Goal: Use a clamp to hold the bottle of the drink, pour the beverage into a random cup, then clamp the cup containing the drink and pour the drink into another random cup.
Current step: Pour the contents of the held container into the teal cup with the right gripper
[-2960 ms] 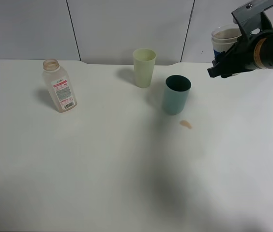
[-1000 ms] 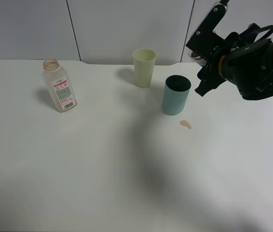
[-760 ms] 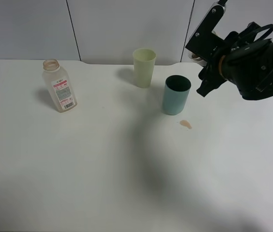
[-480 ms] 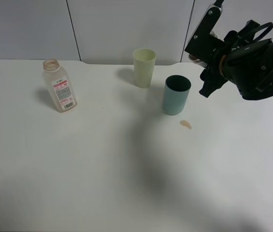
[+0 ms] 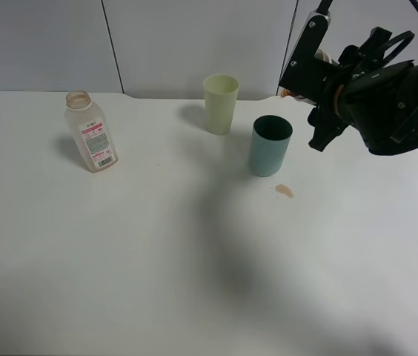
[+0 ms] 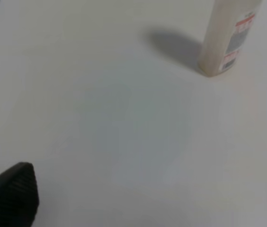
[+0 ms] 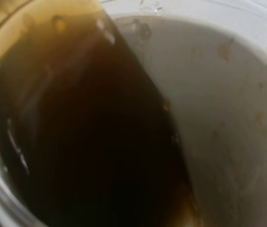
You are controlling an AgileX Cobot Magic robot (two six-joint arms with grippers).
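Note:
The bottle (image 5: pixel 90 132) stands upright at the table's left, capless and nearly empty; the left wrist view also shows the bottle (image 6: pixel 228 38). My left gripper (image 6: pixel 145 194) is open over bare table, with only its black fingertips (image 6: pixel 10 189) in view. My right gripper (image 5: pixel 305 78), the clamp, is shut on the cup containing the drink, held tilted just right of and above the teal cup (image 5: pixel 270 145). The black arm hides most of that cup; a bit of its rim (image 5: pixel 286 93) shows. In the right wrist view the brown beverage (image 7: pixel 86 132) leans against the cup's wall (image 7: pixel 228 118).
A pale green cup (image 5: pixel 221 103) stands upright behind and left of the teal cup. A small brown spill (image 5: pixel 284 191) lies on the white table (image 5: pixel 194 259) in front of the teal cup. Grey wall panels rise behind the table's rear edge.
My right arm brought the cup from the back right over to beside the teal cup. In the last second it tipped further. The left gripper and bottle stayed put.

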